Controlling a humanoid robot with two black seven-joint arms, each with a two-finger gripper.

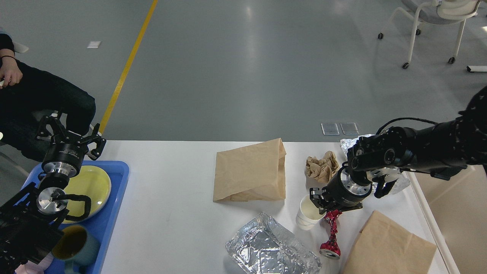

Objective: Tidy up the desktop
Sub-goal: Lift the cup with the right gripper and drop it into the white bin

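Grey polished flooring, crossed by a yellow line, is seen beyond the desktop, which fills the lower part of the head view. On its right half, litter is spread: a brown paper bag at centre, crumpled brown paper beside it, a foil sheet near the front edge, a second paper bag at the right corner, and a white paper cup. The cup is pinched at its rim by the right gripper, just beside a crushed red can. The left gripper is held with fingers spread above a blue tray at the left end of the desktop, where a yellow plate and a mug are seen.
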